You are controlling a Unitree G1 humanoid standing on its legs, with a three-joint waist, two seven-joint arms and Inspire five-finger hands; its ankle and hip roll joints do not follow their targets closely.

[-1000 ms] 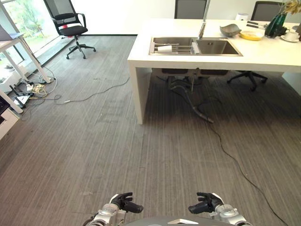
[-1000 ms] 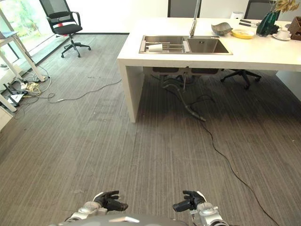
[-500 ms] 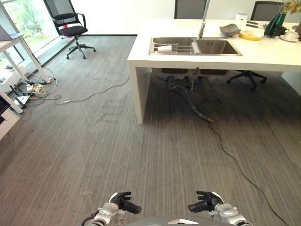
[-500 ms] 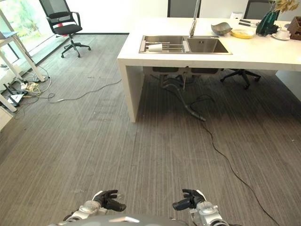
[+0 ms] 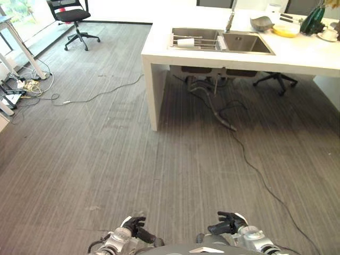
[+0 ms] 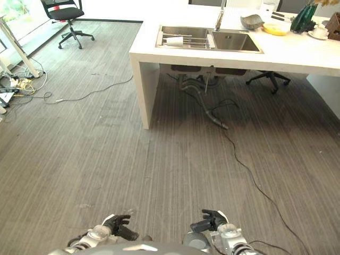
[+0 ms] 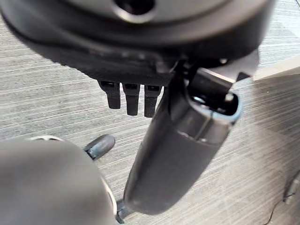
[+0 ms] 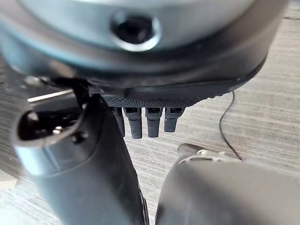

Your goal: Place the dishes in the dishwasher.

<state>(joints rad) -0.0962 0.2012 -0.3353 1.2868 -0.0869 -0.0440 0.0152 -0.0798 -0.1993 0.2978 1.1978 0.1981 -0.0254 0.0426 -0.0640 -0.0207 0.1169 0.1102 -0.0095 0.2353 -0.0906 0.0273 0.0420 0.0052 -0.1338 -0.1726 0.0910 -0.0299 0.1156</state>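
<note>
Left eye view: both hands, left hand [image 5: 134, 227] and right hand [image 5: 229, 226], open and empty, well short of the sink [image 5: 245, 42]; approach step, next walk closer.

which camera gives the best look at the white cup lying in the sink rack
The right eye view: the white cup lies on its side on the sink rack, fully in sight. The left eye view shows it much the same; the wrist views face the floor.
</note>
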